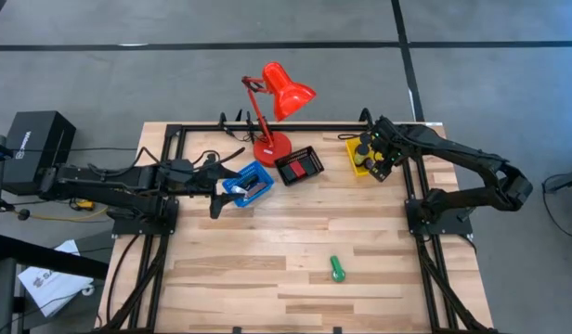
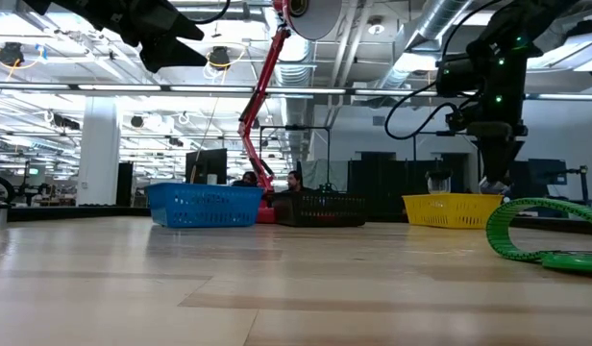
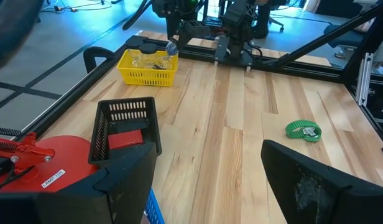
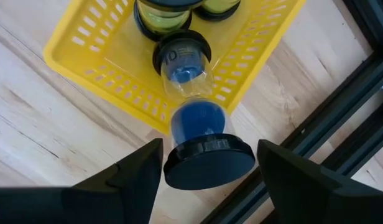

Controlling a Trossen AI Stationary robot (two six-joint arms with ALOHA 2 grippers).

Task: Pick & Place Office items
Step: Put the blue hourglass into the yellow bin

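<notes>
My right gripper (image 4: 210,171) hangs over the near edge of the yellow tray (image 4: 98,68) at the table's far right, shut on a small hourglass (image 4: 190,93) with blue sand and black end caps. More black-capped round pieces (image 4: 160,12) lie in that tray. A green round item (image 1: 337,269) lies on the bare wood toward the near edge, also seen in the left wrist view as a green ring (image 3: 302,130). My left gripper (image 3: 210,186) stands open above the blue tray (image 1: 247,183), touching nothing. My right gripper has the hourglass's upper black cap (image 4: 207,163) between its two fingers, one on each side of the cap's rim. The fingers come from above, pointing steeply down. The hourglass hangs below them, tilted, its lower cap (image 4: 182,53) over the tray's inside.
A black tray (image 1: 299,165) holding a red block (image 3: 126,138) stands between the blue and yellow trays. The red desk lamp (image 1: 277,102) stands behind them. Black frame rails (image 4: 341,124) run close beside the yellow tray. Open wood lies toward the near edge.
</notes>
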